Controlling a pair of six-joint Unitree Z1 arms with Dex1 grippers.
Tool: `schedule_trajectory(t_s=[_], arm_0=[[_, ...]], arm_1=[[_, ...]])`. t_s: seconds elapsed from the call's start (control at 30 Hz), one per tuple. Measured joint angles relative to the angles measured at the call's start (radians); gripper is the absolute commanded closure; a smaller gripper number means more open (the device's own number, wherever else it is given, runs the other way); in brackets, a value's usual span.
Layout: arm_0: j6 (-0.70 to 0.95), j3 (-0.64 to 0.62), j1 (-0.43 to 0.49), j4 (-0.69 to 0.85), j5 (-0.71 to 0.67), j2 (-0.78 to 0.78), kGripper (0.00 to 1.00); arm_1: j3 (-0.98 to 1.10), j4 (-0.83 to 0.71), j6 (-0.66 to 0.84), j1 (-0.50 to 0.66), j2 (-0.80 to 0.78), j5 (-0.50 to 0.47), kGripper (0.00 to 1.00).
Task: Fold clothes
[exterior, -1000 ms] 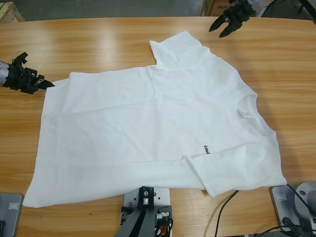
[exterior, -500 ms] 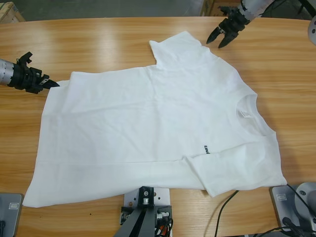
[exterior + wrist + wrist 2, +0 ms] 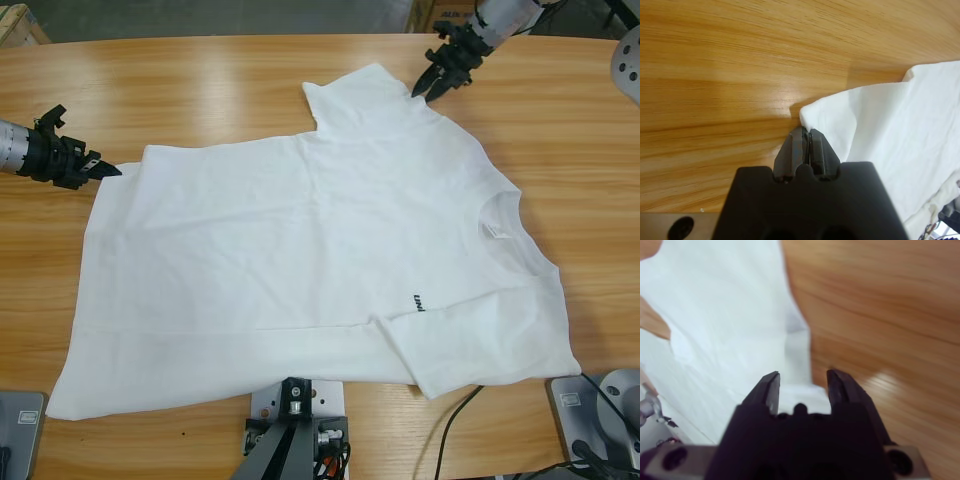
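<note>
We grip the T-shirt (image 3: pixel 300 260) hem corner in our closed left end effector (image 3: pixel 100 170), and should lower our open right end effector (image 3: pixel 425 88) squarely over the sleeve edge.

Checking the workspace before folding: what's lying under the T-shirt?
The wooden table shows around the white T-shirt, which lies spread flat. A black cable runs toward its lower sleeve; anything beneath the cloth is covered and can't be seen.
</note>
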Motion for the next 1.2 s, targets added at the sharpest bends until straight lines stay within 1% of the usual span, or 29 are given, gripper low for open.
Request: schedule_trajectory(t_s=[0.1,0.2,0.27,0.3,0.33,0.77,1.0,1.2], arm_0=[[0.000,0.000,0.000,0.000,0.000,0.000,1.000],[0.000,0.001,0.000,0.000,0.000,0.000,1.000],[0.000,0.001,0.000,-0.001,0.000,0.000,1.000],[0.000,0.001,0.000,-0.001,0.000,0.000,1.000],[0.000,0.001,0.000,-0.001,0.000,0.000,1.000],[0.000,0.016,0.000,-0.006,-0.004,-0.006,1.000],[0.000,0.041,-0.001,-0.006,-0.017,-0.024,1.000],[-0.001,0.071,-0.001,-0.006,-0.038,-0.040,1.000]], arm_1=[[0.000,0.000,0.000,0.018,0.003,0.016,0.694],[0.000,0.000,0.000,0.022,0.005,0.024,0.923],[0.000,0.000,0.000,0.022,0.007,0.028,0.934],[0.000,0.000,0.000,0.022,0.009,0.031,0.953],[0.000,0.000,0.000,0.022,0.011,0.036,1.000],[0.000,0.000,-0.016,0.021,0.026,0.054,1.000],[0.000,0.003,-0.046,0.021,0.028,0.134,1.000],[0.000,0.055,-0.058,0.021,0.023,0.149,1.000]])
